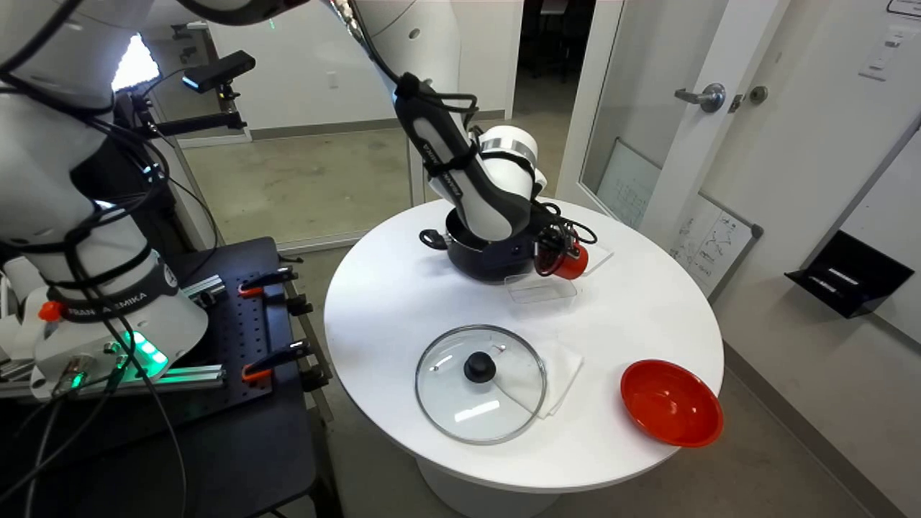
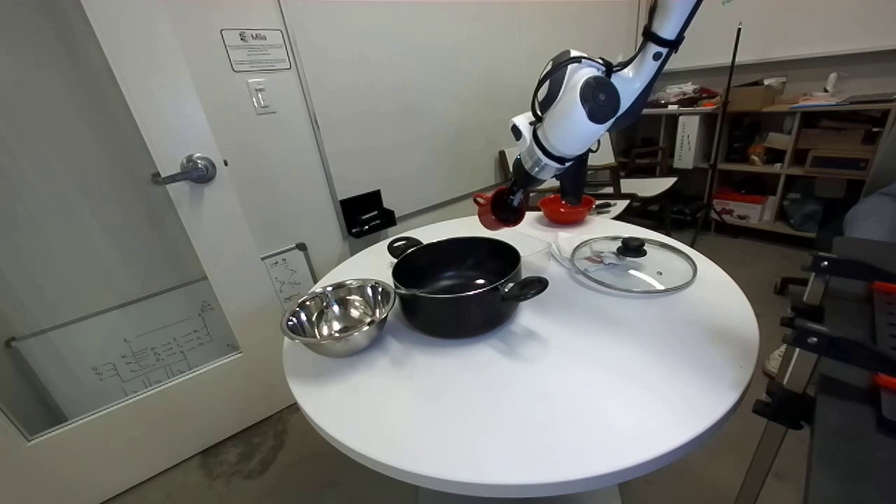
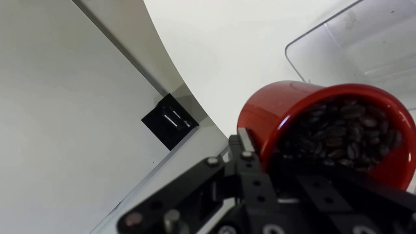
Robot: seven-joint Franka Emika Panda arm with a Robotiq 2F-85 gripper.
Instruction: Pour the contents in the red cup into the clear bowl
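My gripper (image 3: 264, 152) is shut on the wall of the red cup (image 3: 276, 100), one finger outside it and the other reaching in over the rim. Dark beans (image 3: 341, 130) fill much of the cup's inside. An exterior view has the cup (image 2: 493, 213) tilted in the air, its handle pointing away from the gripper (image 2: 518, 194). The clear bowl (image 1: 540, 293) rests on the table close by; in the wrist view its rim (image 3: 305, 34) lies just past the cup. Only tiny dark specks show in the bowl. The arm partly covers the cup (image 1: 573, 263) in an exterior view.
A black pot (image 2: 455, 308) stands right beside the clear bowl, under the arm. A steel bowl (image 2: 343, 343) touches or nearly touches the pot. The glass lid (image 1: 460, 410) lies partly over a white cloth (image 1: 565, 374). A wide red bowl (image 1: 669, 403) sits at the table's edge.
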